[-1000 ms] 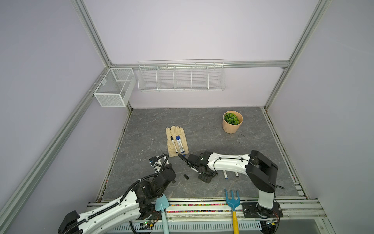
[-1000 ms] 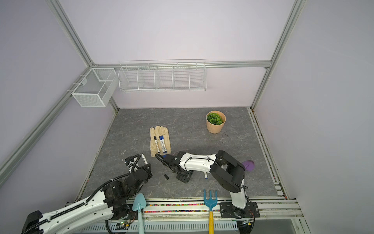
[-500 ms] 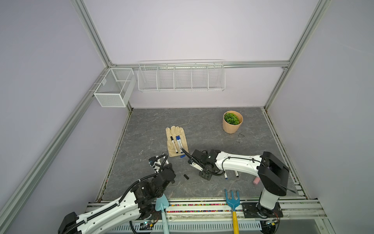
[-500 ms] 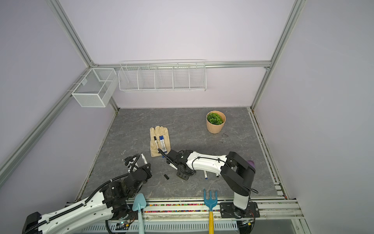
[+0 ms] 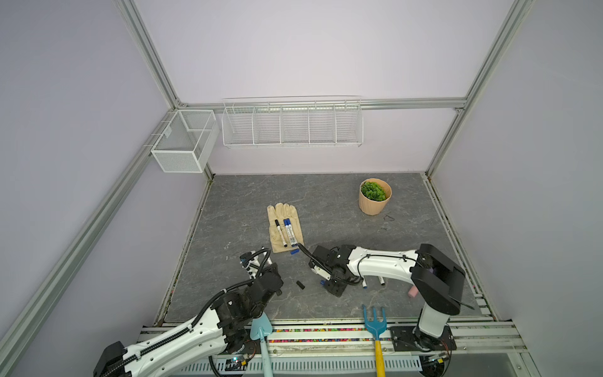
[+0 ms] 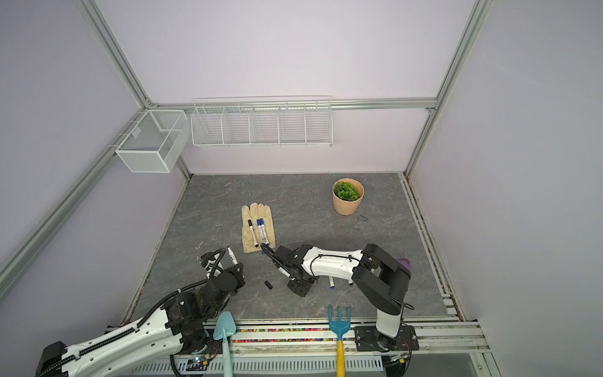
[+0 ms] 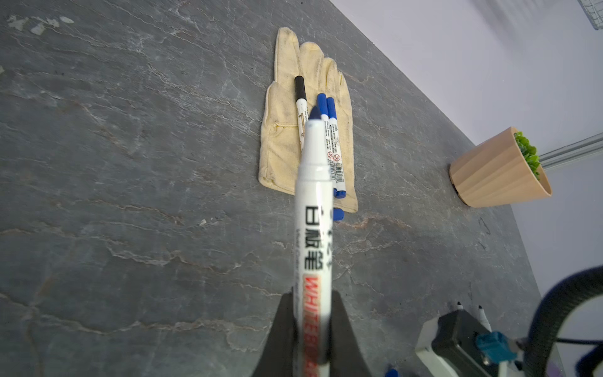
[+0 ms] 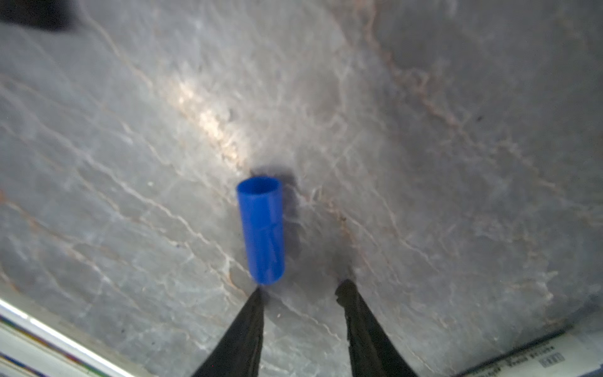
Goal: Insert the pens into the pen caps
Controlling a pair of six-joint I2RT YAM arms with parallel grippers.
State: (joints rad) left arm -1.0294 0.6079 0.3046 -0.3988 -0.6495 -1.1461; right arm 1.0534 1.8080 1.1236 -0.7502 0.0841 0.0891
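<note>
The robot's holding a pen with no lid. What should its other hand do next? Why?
Probably nudge the open right gripper onto the blue cap so it sits between the jaws. The cap lies loose just ahead, off to one side, while the left gripper holds an uncapped pen.

Robotics lab test cell: plain lilac panel walls [image 5: 293, 49], silver aluminium frame rails [image 5: 408, 103], white wire wall basket [image 5: 292, 130], grey stone-patterned worktop [image 5: 326, 202].

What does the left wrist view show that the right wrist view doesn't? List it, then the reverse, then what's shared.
Left wrist only: left pincer shut on a pen, three capped pens on the glove, plant pot. Right wrist only: open right pincer. Both: grey table, a blue cap lying loose by the right pincer.
</note>
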